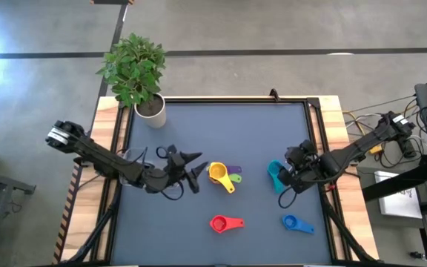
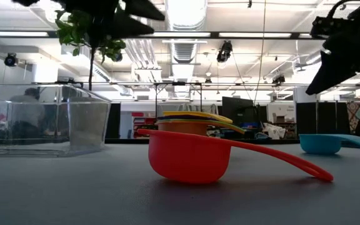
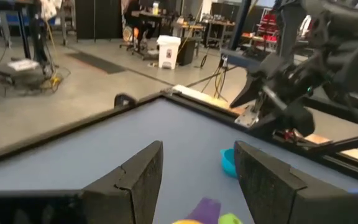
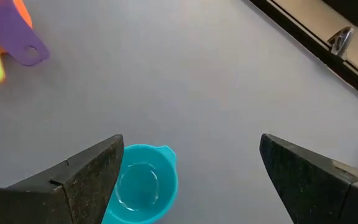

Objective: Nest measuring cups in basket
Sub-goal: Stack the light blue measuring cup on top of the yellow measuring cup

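The small teal plastic measuring cup [image 4: 140, 185] lies on the counter [image 1: 221, 133] just beside the right gripper [image 1: 293, 172], whose fingers [image 4: 79, 177] stand wide apart and empty; the left gripper [image 1: 187, 169] waits, half open, farther off.

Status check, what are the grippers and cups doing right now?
Left gripper open, empty, beside the nested stack. Right gripper open over the teal cup. Red cup and blue cup loose. Nothing in the way.
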`<state>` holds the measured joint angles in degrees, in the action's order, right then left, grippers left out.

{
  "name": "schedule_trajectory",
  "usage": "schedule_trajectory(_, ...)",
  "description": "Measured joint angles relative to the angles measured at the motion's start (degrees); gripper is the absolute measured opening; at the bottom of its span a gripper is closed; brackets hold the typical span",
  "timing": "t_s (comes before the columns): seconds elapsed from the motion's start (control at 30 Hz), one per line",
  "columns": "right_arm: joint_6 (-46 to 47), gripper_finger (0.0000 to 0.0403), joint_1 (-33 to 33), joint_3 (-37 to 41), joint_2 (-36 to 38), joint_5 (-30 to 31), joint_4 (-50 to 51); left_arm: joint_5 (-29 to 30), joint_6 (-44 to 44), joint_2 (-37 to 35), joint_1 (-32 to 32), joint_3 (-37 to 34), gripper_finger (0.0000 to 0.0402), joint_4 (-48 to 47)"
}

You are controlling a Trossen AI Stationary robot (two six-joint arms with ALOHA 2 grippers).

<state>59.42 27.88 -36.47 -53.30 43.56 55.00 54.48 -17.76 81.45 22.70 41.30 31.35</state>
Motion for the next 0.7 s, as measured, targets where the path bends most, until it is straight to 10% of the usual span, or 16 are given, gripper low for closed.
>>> schedule_trajectory(0.7, 5.8, 0.0366, 0.0, 2.4, 1.6, -2.1, -0.4, 0.5, 1.6, 0.0, -0.1, 2.1, 0.0180, -1.6)
